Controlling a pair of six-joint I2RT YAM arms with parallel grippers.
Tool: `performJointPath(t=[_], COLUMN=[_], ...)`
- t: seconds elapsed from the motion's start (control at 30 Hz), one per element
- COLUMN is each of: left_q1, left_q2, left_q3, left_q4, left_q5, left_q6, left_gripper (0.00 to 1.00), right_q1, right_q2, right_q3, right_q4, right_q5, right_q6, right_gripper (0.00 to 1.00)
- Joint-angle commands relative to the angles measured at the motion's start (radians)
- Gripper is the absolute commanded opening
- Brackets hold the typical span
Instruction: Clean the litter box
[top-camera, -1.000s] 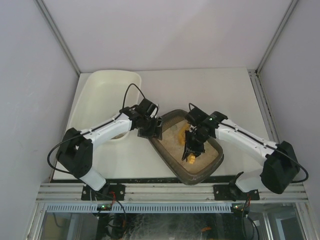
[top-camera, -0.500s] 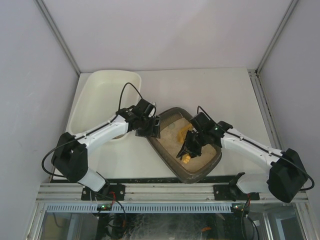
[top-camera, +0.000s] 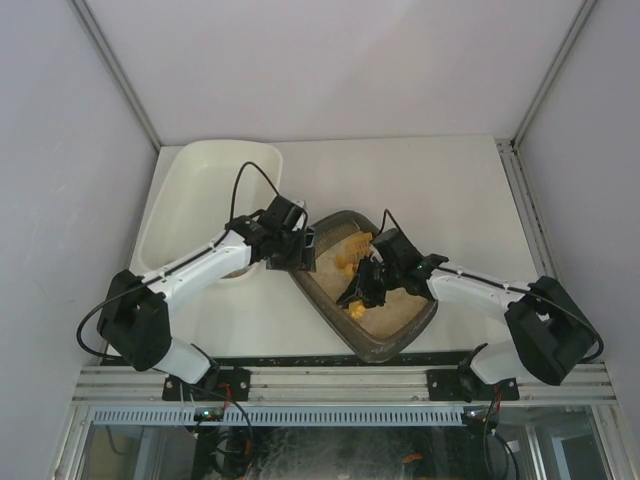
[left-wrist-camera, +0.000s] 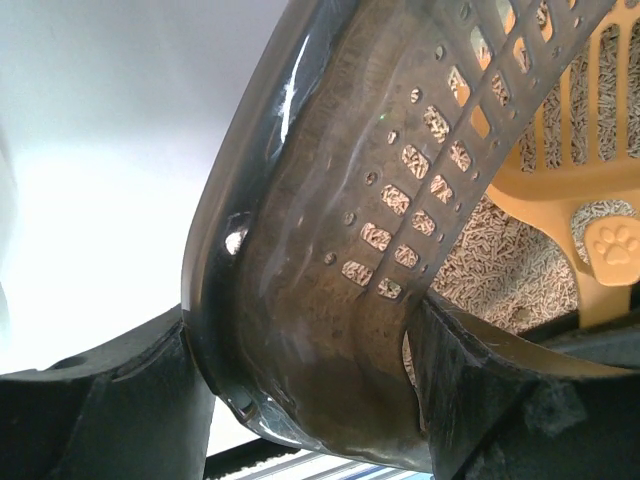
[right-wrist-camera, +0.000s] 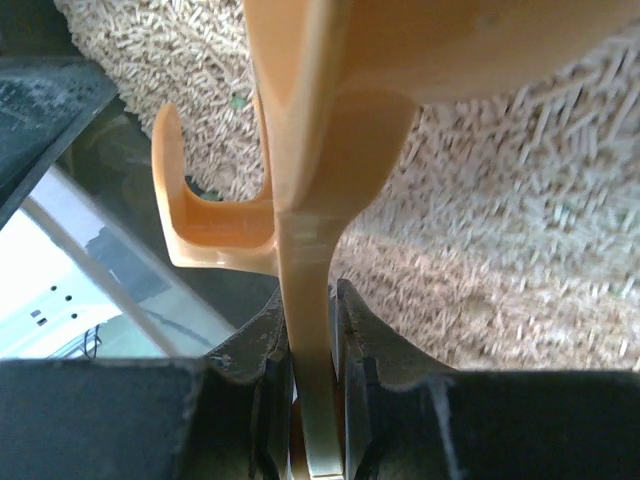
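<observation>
Top external: litter box (top-camera: 385, 350) lies skewed on the table (top-camera: 430, 180), near the front edge, between the two arms. Its far-left end is next to the white tub (top-camera: 200, 190); can't tell if they touch.

Left pincer (top-camera: 300, 255) is at the box's far-left end, straddling the rim. Right pincer (top-camera: 362, 290) is over the middle of the box, above the litter (top-camera: 395, 315), and holds an orange scoop (top-camera: 347, 264).

Left wrist: box wall (left-wrist-camera: 300, 300) fills the gap of the left pincer (left-wrist-camera: 310, 390). One finger (left-wrist-camera: 100, 410) is outside the rim and the other finger (left-wrist-camera: 500, 400) is inside, both against the plastic. The jaws stand fairly wide but are clamped on the wall. The wall has slotted holes with pellets behind them. The scoop (left-wrist-camera: 560, 200) is just past it inside the box.

Right wrist: right pincer (right-wrist-camera: 308, 370) is pinched tight on the thin scoop handle (right-wrist-camera: 305, 300). A hook-shaped tab (right-wrist-camera: 190, 210) branches off the handle to the left. Pellet litter (right-wrist-camera: 520, 250) is underneath; contact with the scoop head is unclear.

Markings: raised paw print (left-wrist-camera: 610, 245) on the scoop, the only mark legible.
</observation>
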Motion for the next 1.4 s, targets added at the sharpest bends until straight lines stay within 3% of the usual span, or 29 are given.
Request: performJointPath(t=[0.0,0.47,1.07,1.37], left_q1=[0.004,0.012,0.069,0.078], left_q2=[-0.102,-0.117,-0.128,-0.136], left_q3=[0.027,0.027,-0.003,-0.038], left_q4=[0.129,0.137,0.161,0.206], left_q5=[-0.044,-0.051,-0.056,-0.102], left_q6=[-0.005,0.017,0.030,0.075], left_gripper=[0.63,0.61,0.60,0.60], right_q1=[-0.011,-0.033,-0.130,-0.211], right_q2=[0.061,0.224,-0.037,-0.118], right_q3=[-0.087,-0.085,-0.086,-0.086], right_q4=[0.279,0.711,0.158,0.048], right_q5=[-0.077,-0.267,-0.319,-0.391], right_q6=[0.016,0.110,-0.141,-0.194], right_gripper=[0.00,0.00,0.00,0.00])
